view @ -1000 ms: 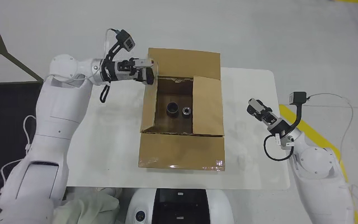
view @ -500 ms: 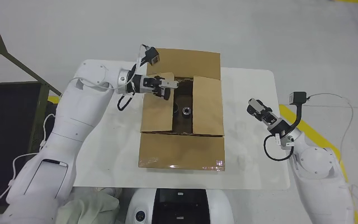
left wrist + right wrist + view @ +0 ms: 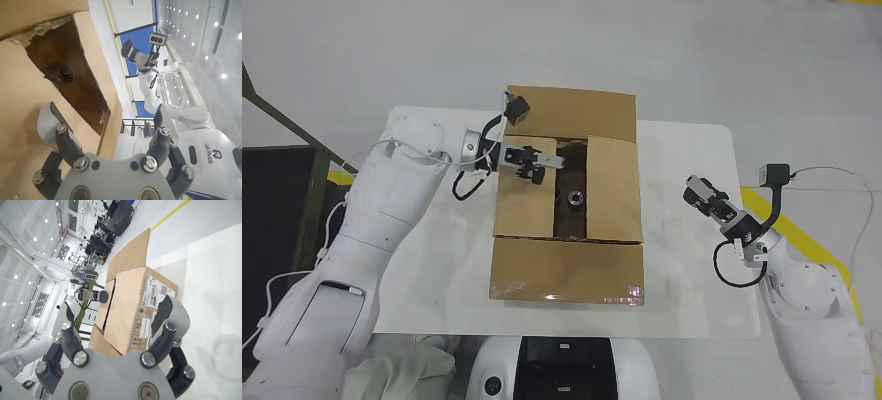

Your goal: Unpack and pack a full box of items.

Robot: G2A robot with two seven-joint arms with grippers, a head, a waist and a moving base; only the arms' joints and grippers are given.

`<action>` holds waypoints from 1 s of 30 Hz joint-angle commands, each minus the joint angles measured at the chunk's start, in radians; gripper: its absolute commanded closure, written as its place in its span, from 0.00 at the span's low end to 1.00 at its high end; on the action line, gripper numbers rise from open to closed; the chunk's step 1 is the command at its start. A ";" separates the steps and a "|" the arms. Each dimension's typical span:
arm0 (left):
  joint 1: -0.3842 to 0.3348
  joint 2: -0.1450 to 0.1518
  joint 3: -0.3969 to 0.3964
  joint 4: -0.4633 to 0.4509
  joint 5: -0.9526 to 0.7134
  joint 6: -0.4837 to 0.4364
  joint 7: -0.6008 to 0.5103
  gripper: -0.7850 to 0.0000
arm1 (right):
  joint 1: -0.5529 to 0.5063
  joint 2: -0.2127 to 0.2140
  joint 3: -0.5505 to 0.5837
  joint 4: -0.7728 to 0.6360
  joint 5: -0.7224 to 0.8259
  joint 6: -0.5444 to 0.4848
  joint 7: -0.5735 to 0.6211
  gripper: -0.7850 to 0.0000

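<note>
1. Box (image 3: 567, 270) is sitting mid-surface (image 3: 442, 270), directly beneath the left pincer (image 3: 547, 160).
2. The left pincer is gaping wide and gripping nothing. One finger (image 3: 45, 123) appears to be resting against the left flap (image 3: 522, 200), which is lying inward over that side of the opening.
3. Just beyond the fingertips, a gap is showing between this flap and the right flap (image 3: 614, 190), which is also lying inward.
4. Down in that gap, below and ahead of the pincer, a dark cylinder (image 3: 65, 73) is resting on the box floor.
5. Well apart, past the far side of the box, the right pincer (image 3: 704, 192) is hovering over the surface with its jaws spread, carrying nothing.
6. Flap handling seems to be the step in hand, though I cannot tell whether it is serving the packing or the unpacking.
7. If closing, the next move is calling for pressing the left flap flat. If unpacking, it is calling for swinging that flap aside and lowering the open fingers through the gap around the cylinder, clear of the cardboard edges.
</note>
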 commanded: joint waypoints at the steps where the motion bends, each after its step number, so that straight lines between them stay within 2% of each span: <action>1: -0.006 0.001 0.000 0.011 0.009 -0.006 -0.005 0.00 | 0.000 0.000 0.000 0.000 0.000 0.000 0.000 0.00; 8: -0.019 0.003 -0.027 0.031 -0.036 -0.019 -0.001 0.00 | 0.000 0.000 0.000 0.000 0.000 0.000 0.000 0.00; 17: -0.027 0.024 -0.170 0.053 -0.175 -0.075 0.070 0.00 | 0.000 0.000 0.000 0.000 0.000 0.000 0.000 0.00; 22: -0.042 0.030 -0.225 0.129 -0.193 -0.113 0.170 0.00 | 0.000 0.000 0.000 0.000 0.000 0.000 0.000 0.00; 30: -0.103 0.013 -0.197 0.305 -0.141 -0.271 0.243 0.00 | 0.000 0.000 0.000 0.000 0.000 0.000 0.000 0.00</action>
